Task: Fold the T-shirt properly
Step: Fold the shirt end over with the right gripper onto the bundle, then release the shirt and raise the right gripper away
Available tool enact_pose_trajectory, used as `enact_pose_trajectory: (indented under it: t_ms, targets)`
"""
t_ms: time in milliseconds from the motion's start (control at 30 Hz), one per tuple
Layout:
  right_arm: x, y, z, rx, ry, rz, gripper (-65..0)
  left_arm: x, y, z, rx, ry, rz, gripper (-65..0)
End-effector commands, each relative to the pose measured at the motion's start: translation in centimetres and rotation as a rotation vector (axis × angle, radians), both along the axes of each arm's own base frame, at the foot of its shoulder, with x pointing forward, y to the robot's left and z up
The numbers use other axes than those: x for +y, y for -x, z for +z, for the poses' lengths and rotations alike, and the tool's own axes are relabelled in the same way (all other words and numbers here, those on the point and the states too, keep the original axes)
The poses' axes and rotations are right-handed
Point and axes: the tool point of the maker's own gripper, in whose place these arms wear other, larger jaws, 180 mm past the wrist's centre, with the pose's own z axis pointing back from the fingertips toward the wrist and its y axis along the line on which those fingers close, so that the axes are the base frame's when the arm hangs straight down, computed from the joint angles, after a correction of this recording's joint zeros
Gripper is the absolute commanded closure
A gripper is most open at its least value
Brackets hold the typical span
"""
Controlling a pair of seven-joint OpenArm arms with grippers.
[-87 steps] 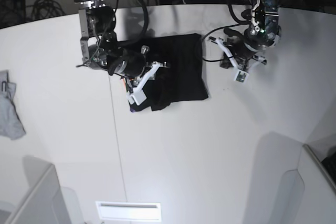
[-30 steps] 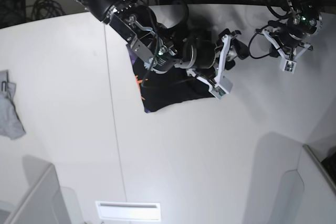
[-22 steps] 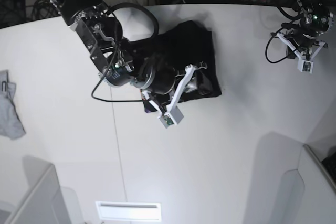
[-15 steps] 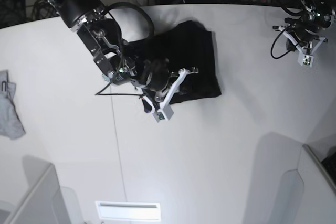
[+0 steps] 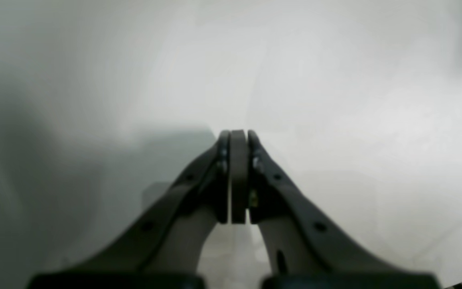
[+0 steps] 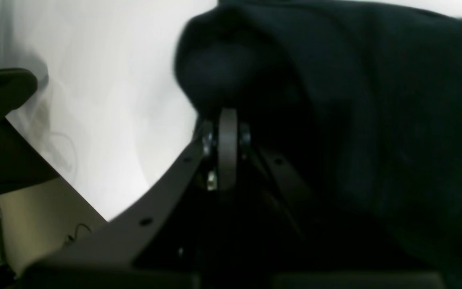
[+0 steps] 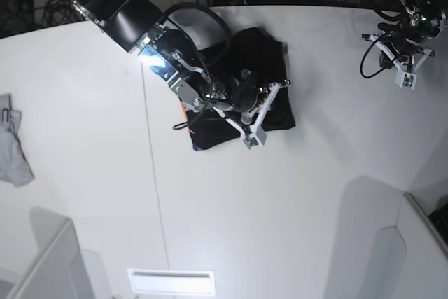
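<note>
While the small light grey cloth (image 7: 14,146) lies crumpled at the far left edge of the white surface (image 7: 294,208), well apart from the work, the large black cloth T-shirt (image 7: 269,68) sits near the middle rear of that surface as a compact, roughly rectangular bundle. A sliver of orange and purple print peeps out at its left and lower edge. Judging by that shape, most of the folding looks done; what seems left is to tidy the loose lower-left corner and let go. Over the bundle's front edge is the right claw (image 7: 257,118), and its wrist view shows its jaws pressed together with black cloth bunched right at the tips (image 6: 227,120); whether cloth is actually pinched between them I cannot tell. Far right, the left claw (image 7: 406,68) hangs over bare surface, well apart from the shirt, pressed together on nothing (image 5: 233,138).
</note>
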Motion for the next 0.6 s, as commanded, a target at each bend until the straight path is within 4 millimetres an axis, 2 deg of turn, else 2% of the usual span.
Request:
enact_pose_trajectory:
  t_ms: [0, 233, 300, 367, 467, 567]
  targets:
    - [1.3, -1.1, 1.9, -0.045, -0.038, 0.007, 0.0, 0.3, -0.6, 1.0, -0.030, -0.017, -0.017, 0.0]
    - [4.9, -0.7, 1.6, -0.039, -0.007, 0.088, 0.0, 0.3, -0.7, 1.0, -0.032, -0.017, -0.017, 0.0]
    - [5.8, -0.5, 2.6, -0.064, -0.017, 0.121, 0.0, 0.2, -0.7, 0.9, -0.030, -0.014, -0.023, 0.0]
    - [6.5, -0.4, 4.8, -0.109, -0.067, 0.137, 0.0, -0.1, -0.7, 1.0, -0.033, -0.014, -0.028, 0.0]
    - [5.2, -0.7, 7.8, -0.185, -0.127, 0.129, 0.0, -1.2, -1.0, 1.1, -0.063, 0.044, -0.022, 0.0]
    - [2.0, -2.1, 9.0, -0.208, -0.162, 0.037, 0.0, -3.3, -1.1, 2.0, -0.104, 0.176, -0.025, 0.0]
